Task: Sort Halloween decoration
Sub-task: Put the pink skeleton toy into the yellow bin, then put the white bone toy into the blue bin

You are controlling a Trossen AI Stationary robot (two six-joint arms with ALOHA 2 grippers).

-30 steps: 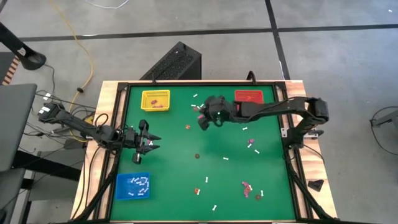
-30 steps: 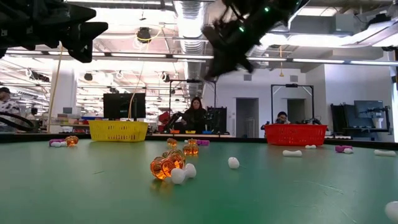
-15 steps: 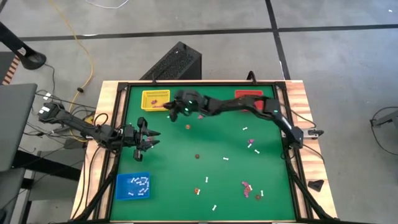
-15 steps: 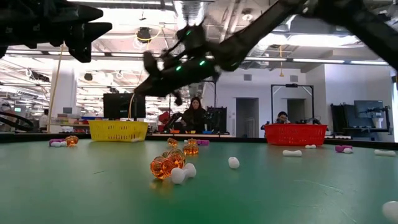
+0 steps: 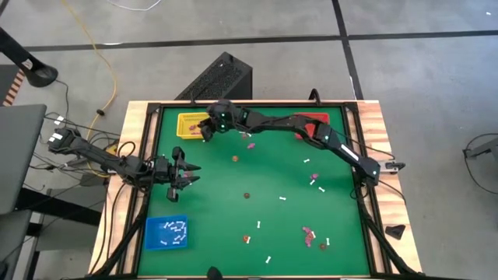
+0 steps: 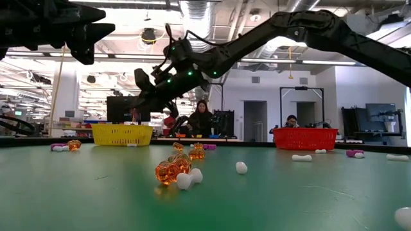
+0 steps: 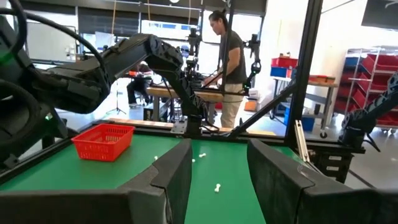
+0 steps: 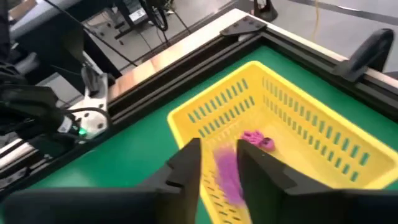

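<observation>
My right arm reaches across the table's far side. Its gripper point(image 5: 208, 129) point(image 6: 146, 86) point(image 8: 219, 149) hangs over the near-right rim of the yellow tray point(image 5: 194, 124) point(image 8: 217, 106). A purple-pink trinket point(image 8: 227, 174) shows as a blurred streak in the gap between its parted fingers. Another purple-pink trinket point(image 8: 256, 139) lies on the tray floor. White point(image 5: 282, 199), orange point(image 5: 247, 196) and purple point(image 5: 309, 231) trinkets lie scattered on the green mat. My left gripper point(image 5: 189, 173) point(image 7: 217, 152) waits open near the left edge, holding nothing.
The red tray point(image 5: 311, 120) point(image 6: 305, 138) sits at the far right, partly under my right arm. The blue tray point(image 5: 166, 232) at the near left holds white pieces. Orange and white trinkets point(image 6: 173, 172) lie close to the low camera. People stand in the room behind the table.
My right gripper has swept quickly from the middle of the table's far half toward the left and far edge, and now hangs over the yellow tray with its arm stretched out. The purple-pink trinket travelled with it.
</observation>
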